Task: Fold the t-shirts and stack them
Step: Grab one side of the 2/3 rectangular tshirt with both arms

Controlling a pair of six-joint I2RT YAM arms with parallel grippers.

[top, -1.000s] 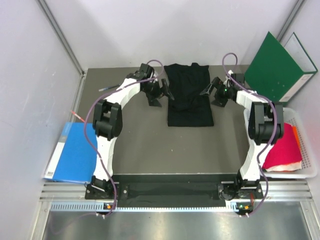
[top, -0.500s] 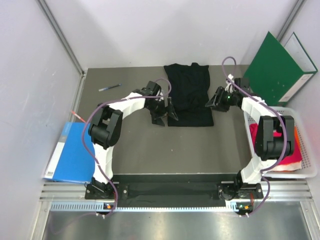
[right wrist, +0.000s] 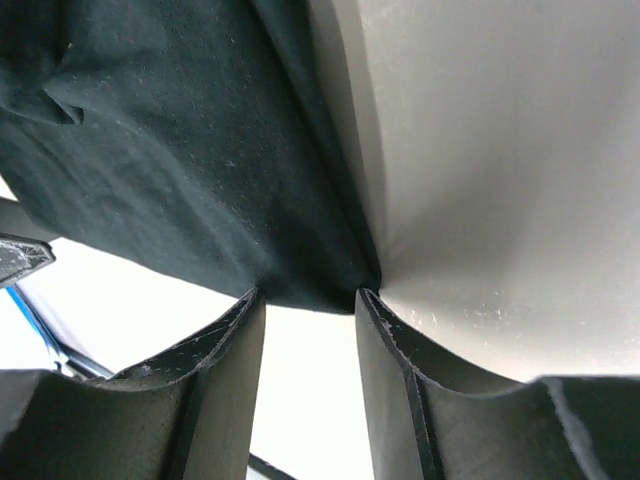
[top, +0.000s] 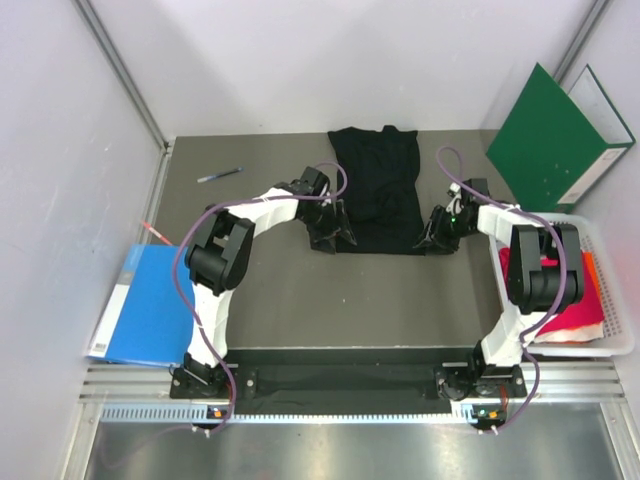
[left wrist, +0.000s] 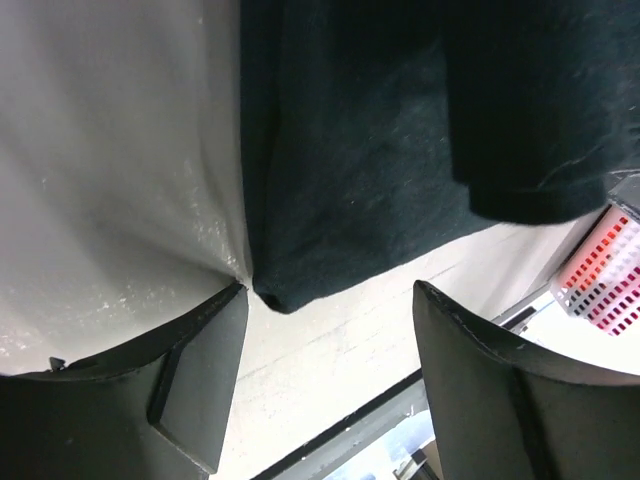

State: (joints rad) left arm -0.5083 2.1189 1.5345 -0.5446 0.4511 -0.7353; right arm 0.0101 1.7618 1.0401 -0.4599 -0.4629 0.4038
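Black cloth short-sleeved t-shirt (top: 378,190) lies far-middle on the grey table (top: 300,300), left gripper (top: 335,238) at its near-left corner, right gripper (top: 432,242) at its near-right. Magenta-red cloth t-shirt (top: 580,312) lies in the white plastic basket (top: 600,349), right.

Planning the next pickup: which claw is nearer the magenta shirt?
Right. The right claw sits at the near-right corner of the black shirt, left of the magenta shirt; the left claw sits farther left, at the near-left corner.
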